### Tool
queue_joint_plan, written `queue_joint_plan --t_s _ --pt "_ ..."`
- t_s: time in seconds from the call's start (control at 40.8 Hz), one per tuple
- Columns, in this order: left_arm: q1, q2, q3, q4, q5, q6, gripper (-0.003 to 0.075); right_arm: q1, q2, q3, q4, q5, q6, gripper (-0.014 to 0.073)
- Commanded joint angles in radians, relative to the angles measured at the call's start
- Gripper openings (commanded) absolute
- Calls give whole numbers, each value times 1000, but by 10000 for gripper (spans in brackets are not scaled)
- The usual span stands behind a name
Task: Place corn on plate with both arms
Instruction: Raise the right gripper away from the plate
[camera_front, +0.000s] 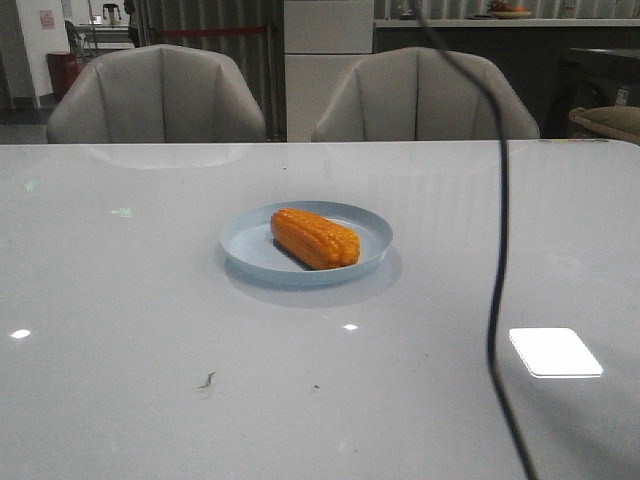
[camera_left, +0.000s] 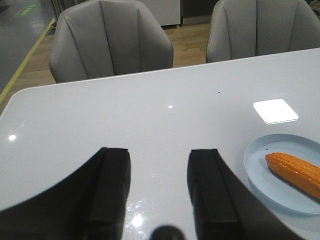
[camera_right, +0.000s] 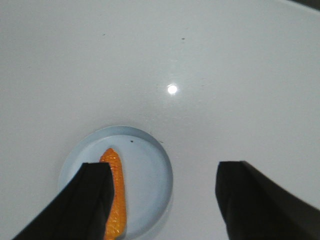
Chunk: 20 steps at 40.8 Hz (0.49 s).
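The orange-yellow corn (camera_front: 314, 238) lies on its side in the pale-blue plate (camera_front: 250, 243) at the middle of the white table. Neither arm shows in the front view. My left gripper (camera_left: 159, 160) is open with only bare table between its fingers; the corn (camera_left: 295, 172) and plate (camera_left: 260, 165) lie off to one side of it. My right gripper (camera_right: 162, 172) is open and high above the table. Below it are the plate (camera_right: 147, 170) and the corn (camera_right: 116, 197), partly hidden by one finger (camera_right: 92, 200).
A dark cable (camera_front: 498, 250) hangs down across the right of the front view. Two grey chairs (camera_front: 160, 95) stand behind the table's far edge. A bright light patch (camera_front: 555, 352) reflects on the table at the front right.
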<state>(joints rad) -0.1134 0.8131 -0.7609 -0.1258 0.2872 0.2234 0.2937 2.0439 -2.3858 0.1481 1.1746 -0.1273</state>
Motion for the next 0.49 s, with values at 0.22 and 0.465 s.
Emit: queue_joint_plan --t_s 0.22,0.465 --pt "3 -7 -29 20 -87 -1 355 -129 -273 25 -6 44 -47 538" --pt "3 -7 -29 20 -87 -1 355 -191 -557 417 -6 -146 -55 538"
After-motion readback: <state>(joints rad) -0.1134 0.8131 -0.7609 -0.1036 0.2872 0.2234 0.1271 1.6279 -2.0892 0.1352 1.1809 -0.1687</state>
